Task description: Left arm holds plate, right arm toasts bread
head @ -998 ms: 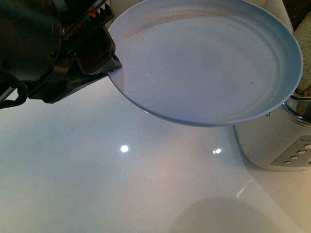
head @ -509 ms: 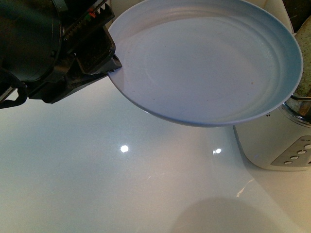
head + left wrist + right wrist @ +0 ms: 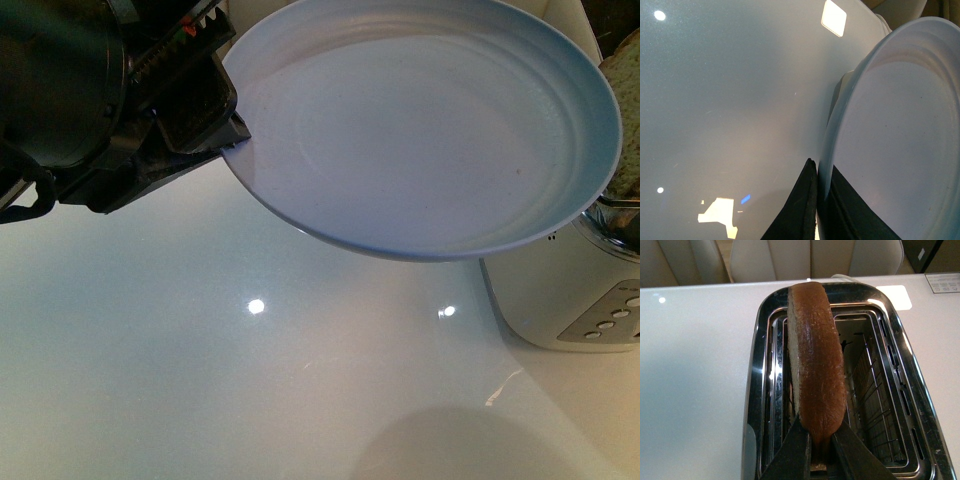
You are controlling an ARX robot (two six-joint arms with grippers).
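Left gripper (image 3: 232, 140): jaws clamped on the rim of the plate (image 3: 420, 130), one above and one below. Gripping at the edge leaves the whole dish bare.
Plate: held in the air above the table (image 3: 200, 360), touching nothing else and tipped a little toward the camera. Its right edge is just beside the toaster (image 3: 560, 300), probably as a ready landing spot once toasting is done. It is pale blue-grey and shallow, with a raised rim and faint rings, and it is empty.
Bread (image 3: 815, 365): upright on edge over one toaster slot and lined up with it, probably so it can drop straight in. I cannot tell how deep it sits. It has a brown crust, a rounded top and a speckled face.
Right gripper (image 3: 821, 452): jaws drawn in to the bread's thickness, pinching its near end.
Toaster: white body with a chrome top; the other slot is empty.
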